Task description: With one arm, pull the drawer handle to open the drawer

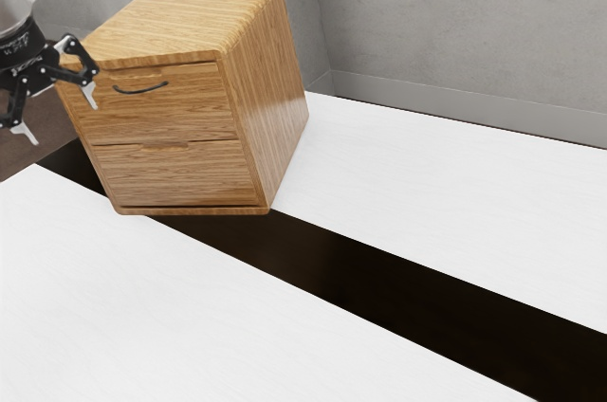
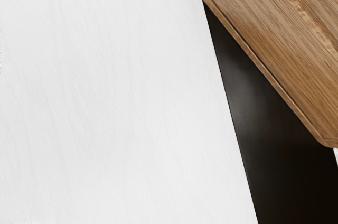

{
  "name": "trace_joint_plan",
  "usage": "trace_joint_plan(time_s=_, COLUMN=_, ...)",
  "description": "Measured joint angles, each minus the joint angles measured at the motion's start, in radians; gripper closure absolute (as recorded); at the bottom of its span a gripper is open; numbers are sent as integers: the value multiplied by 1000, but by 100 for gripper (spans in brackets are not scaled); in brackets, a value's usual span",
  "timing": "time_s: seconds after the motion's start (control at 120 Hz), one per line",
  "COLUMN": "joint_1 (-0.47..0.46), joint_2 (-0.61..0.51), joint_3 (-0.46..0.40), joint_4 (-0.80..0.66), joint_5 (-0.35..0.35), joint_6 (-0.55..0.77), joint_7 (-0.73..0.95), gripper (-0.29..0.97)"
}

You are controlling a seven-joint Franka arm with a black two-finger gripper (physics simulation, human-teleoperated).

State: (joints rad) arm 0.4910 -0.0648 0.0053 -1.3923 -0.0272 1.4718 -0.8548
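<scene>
Gripper [image 1: 59,115] hung just off the cabinet's [image 1: 237,32] front corner, jaws spread, nothing between them. Dark handle [image 1: 140,88] on the top drawer [image 1: 166,113] lay near, at 2 o'clock from the fingertips in the exterior view. Drawer looked flush, not yet opened.

Judgement: straddle the bar, close firmly, pull straight out along the drawer's run.

Lower drawer [image 1: 175,170] sat at 6 o'clock of the handle. White table [image 1: 427,184] was split by a dark gap [image 1: 379,279]. Nothing blocked the approach.
</scene>
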Motion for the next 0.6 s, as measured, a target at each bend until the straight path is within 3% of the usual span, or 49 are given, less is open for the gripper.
trace_joint_plan(time_s=0.45, joint_1=23, joint_2=25, joint_3=39, joint_4=1, joint_5=-13, joint_6=240, joint_7=-501, gripper=0)
trace_joint_plan(time_s=0.6, joint_1=15, joint_2=30, joint_3=29, joint_4=-40, joint_5=60, joint_6=308, joint_7=-616, gripper=0)
